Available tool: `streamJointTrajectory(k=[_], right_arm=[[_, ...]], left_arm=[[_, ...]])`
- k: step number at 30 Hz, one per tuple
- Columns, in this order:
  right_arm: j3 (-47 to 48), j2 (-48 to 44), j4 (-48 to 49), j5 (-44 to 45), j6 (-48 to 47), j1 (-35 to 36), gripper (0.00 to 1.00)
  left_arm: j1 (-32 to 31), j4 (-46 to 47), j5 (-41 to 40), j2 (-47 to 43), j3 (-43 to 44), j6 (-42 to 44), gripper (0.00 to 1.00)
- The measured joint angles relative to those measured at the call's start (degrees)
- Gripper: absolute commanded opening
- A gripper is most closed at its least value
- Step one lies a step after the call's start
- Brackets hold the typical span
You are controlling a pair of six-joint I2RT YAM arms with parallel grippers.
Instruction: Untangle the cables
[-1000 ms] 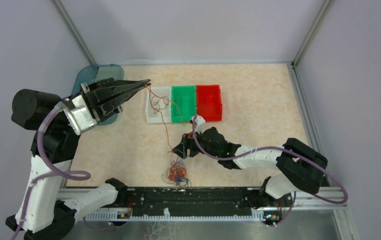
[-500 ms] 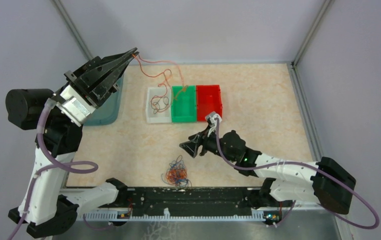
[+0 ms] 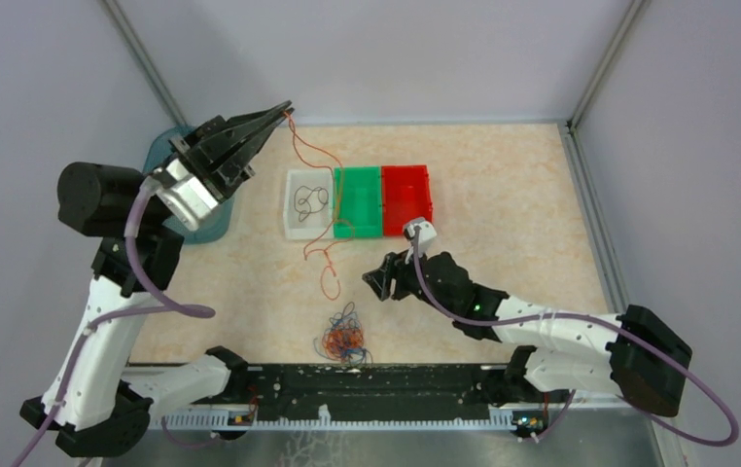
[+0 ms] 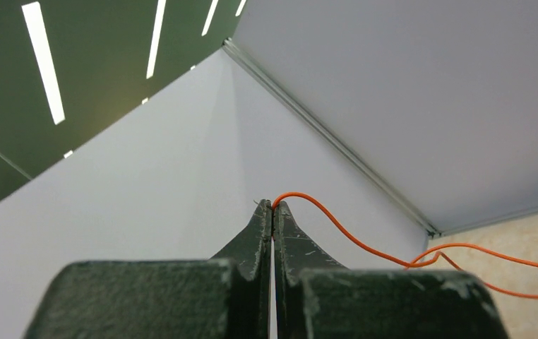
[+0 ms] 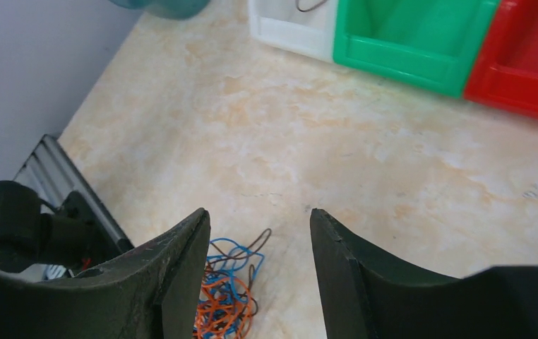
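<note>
Looking down on a beige, marbled table top [image 3: 522, 185], boxed in by pale grey walls [image 3: 376, 49] on three sides, with metal strips [image 3: 138, 53] running up the far corners. A black rail [image 3: 396, 384] runs along the near edge, where both arms are bolted.

At the far side stand three bins in a touching row: white bin [image 3: 294, 230], green bin [image 3: 357, 209], red bin [image 3: 407, 195]. A blue-green tub [image 3: 164, 148] sits left of them, mostly hidden behind the left arm's wrist.

The left gripper [image 3: 286, 108] is raised high over the far left of the table, its fingers pinched tight on the end of an orange wire [image 3: 313, 156]. The wrist view shows the wire clamped right at the tips. It hangs down in a wavy line and crosses over the seam between the white and green bins. It ends in a loop in front of them, and I can't tell whether that loop touches the table.

A dark wire [image 3: 308, 197] lies curled inside the white bin. The tangle of wires [image 3: 345, 337], orange, blue and dark, sits near the rail, apart from the hanging loop.

The right gripper [image 3: 376, 283] hovers low between the bins and the tangle, fingers moderately apart with nothing between them. In its own camera the tangle lies just below its left finger. The right arm stretches across the near right of the table.
</note>
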Motion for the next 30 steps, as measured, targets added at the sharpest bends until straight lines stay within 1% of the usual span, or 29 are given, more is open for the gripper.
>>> streamJointTrajectory(k=[5,9,15,19,30], right_arm=[[0.57,-0.28,-4.79,6.60,1.29,-0.04,0.55],[0.55,-2.78,-8.00,11.26,2.80,-0.46,0.55],[0.55,-8.02,-12.94,17.55,5.77,-3.10,0.54],[0.55,-9.92,-16.61,20.98,7.52,-5.18,0.53],[0.55,-12.41,-19.39,23.56,8.20,-6.27,0.53]], left_arm=[[0.00,-0.68,-0.70,-1.22,-7.13,0.39,0.00],[0.00,-1.57,-1.16,-1.64,-12.24,1.09,0.00],[-0.20,-1.46,-1.99,-1.27,-17.77,1.73,0.00],[-0.31,-1.18,-3.02,0.55,-20.02,3.02,0.00],[-0.48,3.78,-8.07,8.55,-25.40,7.54,0.00]])
